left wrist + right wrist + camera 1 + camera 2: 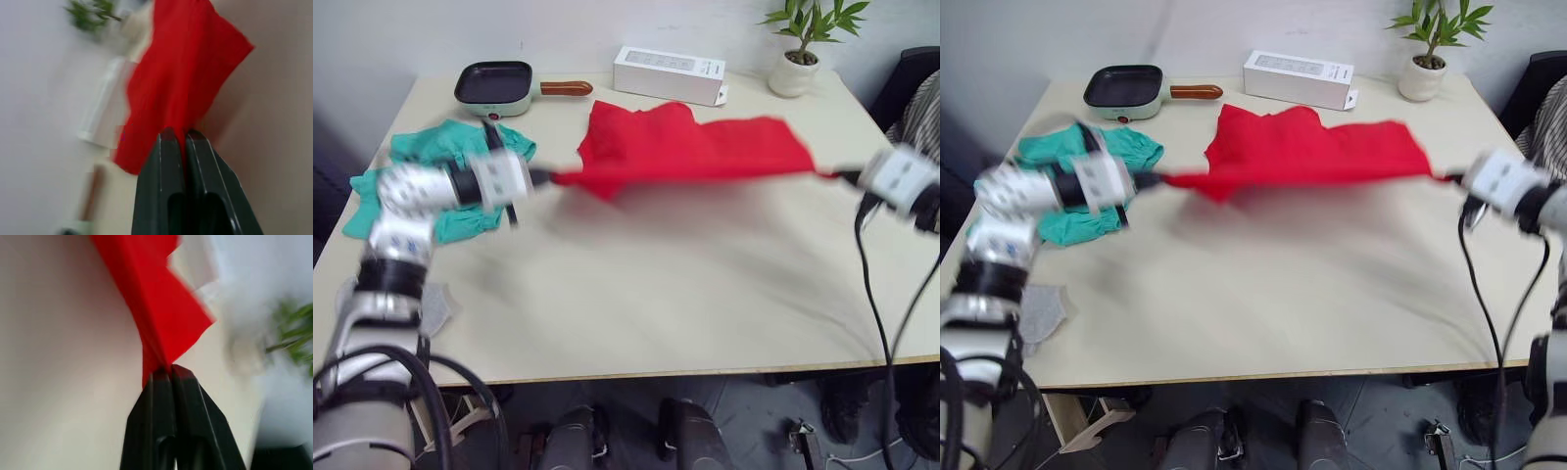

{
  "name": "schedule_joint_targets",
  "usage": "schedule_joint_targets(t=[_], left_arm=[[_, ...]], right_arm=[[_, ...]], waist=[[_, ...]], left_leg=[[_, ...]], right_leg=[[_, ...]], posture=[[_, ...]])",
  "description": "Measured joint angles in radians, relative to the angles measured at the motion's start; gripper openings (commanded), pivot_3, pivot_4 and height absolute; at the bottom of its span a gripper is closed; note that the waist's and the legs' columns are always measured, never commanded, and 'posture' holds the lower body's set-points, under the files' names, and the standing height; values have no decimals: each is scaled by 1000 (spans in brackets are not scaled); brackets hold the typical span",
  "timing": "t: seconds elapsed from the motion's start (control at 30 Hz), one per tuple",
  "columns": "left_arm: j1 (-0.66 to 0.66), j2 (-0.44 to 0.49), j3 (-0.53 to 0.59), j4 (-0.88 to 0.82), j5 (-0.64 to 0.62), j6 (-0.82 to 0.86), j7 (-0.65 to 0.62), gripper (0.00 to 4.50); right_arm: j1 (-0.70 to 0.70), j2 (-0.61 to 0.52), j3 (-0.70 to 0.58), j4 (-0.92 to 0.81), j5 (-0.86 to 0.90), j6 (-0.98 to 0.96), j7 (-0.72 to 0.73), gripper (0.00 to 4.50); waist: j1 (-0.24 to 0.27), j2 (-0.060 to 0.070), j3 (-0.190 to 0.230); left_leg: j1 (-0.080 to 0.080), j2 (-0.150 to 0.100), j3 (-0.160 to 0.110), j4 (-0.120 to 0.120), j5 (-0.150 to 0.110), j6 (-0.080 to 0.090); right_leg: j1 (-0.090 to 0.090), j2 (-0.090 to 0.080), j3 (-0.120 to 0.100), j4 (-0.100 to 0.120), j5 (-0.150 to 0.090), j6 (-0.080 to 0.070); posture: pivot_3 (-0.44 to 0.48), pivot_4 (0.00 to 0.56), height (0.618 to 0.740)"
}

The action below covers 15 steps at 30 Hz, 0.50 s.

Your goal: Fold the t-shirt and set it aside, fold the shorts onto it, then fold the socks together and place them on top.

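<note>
Currently the bright red short-sleeved cloth t-shirt [690, 147] is stretched across the upper middle of the frame, lifted at its near edge over the pale wooden surface [636, 304]. One corner is pinched between the closed fingers of the left gripper [177, 142], the other by the right gripper [166, 374]. A corner could be pulled free if tension rises, or the teal-green fabric shorts [445, 147] could be dragged at left.

Soft even daylight, faint shadows, heavy motion blur on arms, backgrounds unfocused
</note>
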Motion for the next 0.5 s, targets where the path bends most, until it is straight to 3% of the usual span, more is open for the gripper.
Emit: schedule_joint_targets(t=[0.13, 0.23, 0.3, 0.5], left_arm=[[281, 77, -1, -419, -73, 354, -20, 0], [417, 103, 3, -618, -125, 546, -17, 0], [479, 121, 6, -697, -162, 664, -15, 0], [514, 193, 65, -799, -274, 917, -34, 0]], right_arm=[[324, -14, -41, -244, 57, 88, 32, 42], [501, -76, -90, -426, 86, 177, 44, 42], [604, -96, -125, -519, 104, 230, 49, 42], [744, -104, -192, -698, 147, 363, 65, 42]], waist=[[-1, 2, -1], [9, 3, -2], [20, 2, -2], [25, 2, -4]], left_leg=[[4, 1, 0, 0, -1, -1], [11, 1, -2, 2, -3, -3], [19, 2, -5, 1, -11, -9], [19, 3, -8, 1, -12, -14]], right_leg=[[3, 0, 1, 0, 0, -1], [10, -2, 9, -4, -2, -3], [20, -7, 9, -6, -3, -5], [20, -6, 10, -5, -5, -8]], posture=[[0, 150, 740], [0, 150, 740], [0, 150, 740], [0, 150, 740]])
